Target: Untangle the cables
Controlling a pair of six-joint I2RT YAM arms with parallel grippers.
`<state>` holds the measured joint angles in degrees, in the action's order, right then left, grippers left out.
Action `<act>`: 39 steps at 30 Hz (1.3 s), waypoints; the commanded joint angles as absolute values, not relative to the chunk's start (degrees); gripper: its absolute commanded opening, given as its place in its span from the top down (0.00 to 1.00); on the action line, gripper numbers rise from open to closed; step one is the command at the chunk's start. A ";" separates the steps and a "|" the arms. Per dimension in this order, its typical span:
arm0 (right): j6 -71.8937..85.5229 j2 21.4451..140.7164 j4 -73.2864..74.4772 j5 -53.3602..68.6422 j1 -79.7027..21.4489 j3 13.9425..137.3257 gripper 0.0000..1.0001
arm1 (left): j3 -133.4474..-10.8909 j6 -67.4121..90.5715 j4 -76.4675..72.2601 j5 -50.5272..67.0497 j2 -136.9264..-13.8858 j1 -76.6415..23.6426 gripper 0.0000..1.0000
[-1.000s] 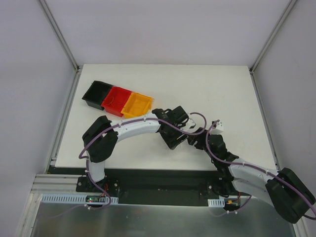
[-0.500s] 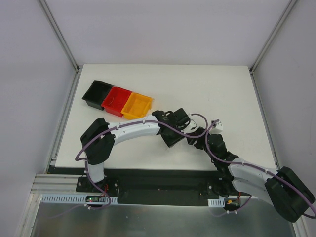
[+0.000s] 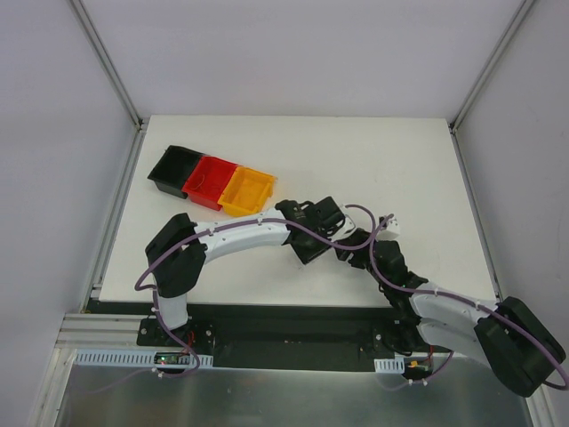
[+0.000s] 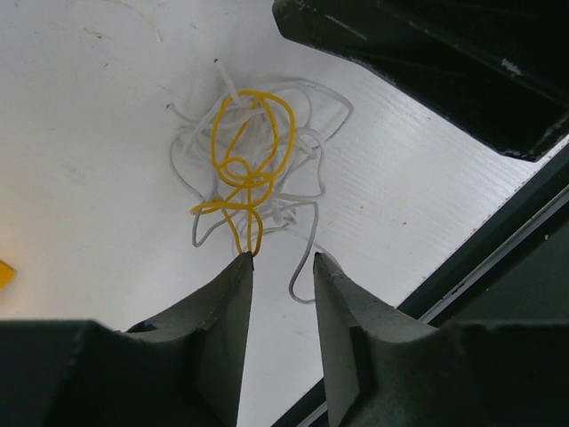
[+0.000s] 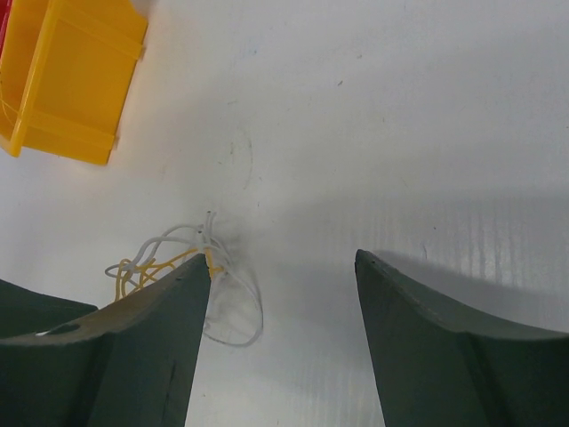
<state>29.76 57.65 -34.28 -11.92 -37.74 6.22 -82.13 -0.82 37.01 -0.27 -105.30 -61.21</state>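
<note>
The cables (image 4: 249, 178) are a small tangle of yellow and white thin wires lying on the white table. My left gripper (image 4: 282, 260) is just short of the tangle, jaws a little apart. The yellow loop touches the tip of its left finger (image 4: 233, 294), and a loose white strand end lies between the tips. My right gripper (image 5: 283, 256) is wide open over bare table, with the tangle (image 5: 191, 258) beside its left finger (image 5: 151, 338). In the top view both grippers (image 3: 331, 233) (image 3: 353, 254) meet at the table's middle front and hide the wires.
Black (image 3: 173, 169), red (image 3: 209, 181) and yellow (image 3: 247, 191) bins stand in a row at the back left; the yellow one also shows in the right wrist view (image 5: 67, 80). The right arm's dark body (image 4: 427, 62) looms beyond the tangle. The table's front edge (image 4: 498, 258) is close.
Both arms have shifted slightly, bringing the two grippers closer together over the tangle. Nothing has been taken hold of.
</note>
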 commanded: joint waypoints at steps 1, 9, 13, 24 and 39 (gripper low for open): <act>29.44 58.45 -36.74 -11.34 -37.53 8.70 0.31 | -84.20 -1.41 38.85 -1.85 -102.57 -62.49 0.71; 29.44 58.62 -36.74 -11.43 -37.53 8.79 0.31 | -84.38 -1.41 39.38 -1.41 -104.24 -64.07 0.76; 29.44 59.32 -36.74 -10.99 -37.62 9.23 0.31 | -84.64 -1.76 39.55 -0.88 -104.59 -64.16 0.89; 25.14 72.06 -45.42 8.95 -37.62 15.12 0.18 | -83.24 -4.57 36.92 -0.09 -96.51 -64.16 1.00; 28.31 86.22 -47.22 9.86 -39.90 22.14 0.49 | -73.58 -7.91 22.25 -9.21 -77.90 -63.99 1.00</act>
<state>27.00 86.83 -54.22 16.25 -38.68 19.05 -75.66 -5.45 31.73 -5.04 -90.11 -63.40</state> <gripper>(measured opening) 0.588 0.006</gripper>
